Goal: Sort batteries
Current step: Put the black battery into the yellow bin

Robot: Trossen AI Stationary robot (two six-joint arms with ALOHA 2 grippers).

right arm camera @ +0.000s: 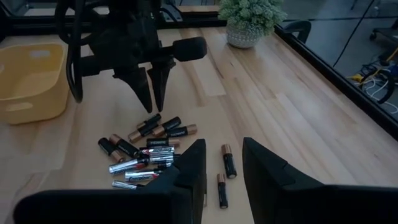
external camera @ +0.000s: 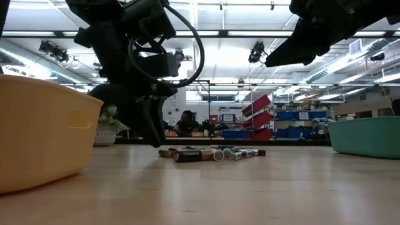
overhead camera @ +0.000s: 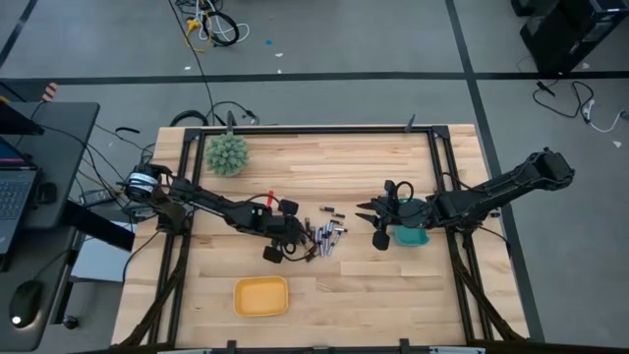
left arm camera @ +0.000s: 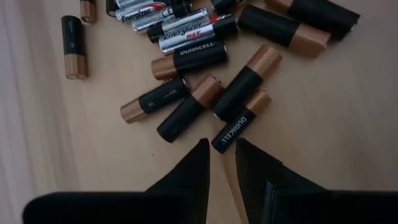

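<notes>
1. Laptop [overhead camera: 12, 192]: on a dark side desk beside the worktop's left edge; seen in the high view only.
2. Worktop [overhead camera: 324, 295]: pale wood planks with visible grain, framed by black rails.
3. Spiky green ball [overhead camera: 227, 154]: at the far left corner of the worktop. The right wrist view shows it as a small plant in a pale ribbed pot, which the high view does not reveal.
4. Yellow tray [overhead camera: 260, 295]: rounded rectangular plastic bin near the front edge, left of centre. It fills the left side of the low view.
5. Left gripper [right arm camera: 151, 87]: dark, pointed jaws hanging tips-down just over the near edge of the battery pile, parted by a narrow gap and grasping nothing. In the left wrist view the tips stand just short of one cell marked DURACELL.
6. Batteries [left arm camera: 186, 68]: loose heap of small cylinders lying flat mid-worktop, between the two grippers. Most are black with copper ends, two reading DURACELL and one "AA"; several silver cells read Energizer and "MAX". Writing is legible in the left wrist view only. Two copper-and-black cells lie a little apart, nearer the right gripper.
7. Right gripper [right arm camera: 223, 163]: dark pointed jaws, slightly apart, nothing between them, held above the worktop right of the pile.
8. Teal tray [overhead camera: 413, 236]: plastic bin partly under the right arm; its wall shows at the right edge of the low view.
9. Person: seated far behind the worktop, seen in the low view only.
</notes>
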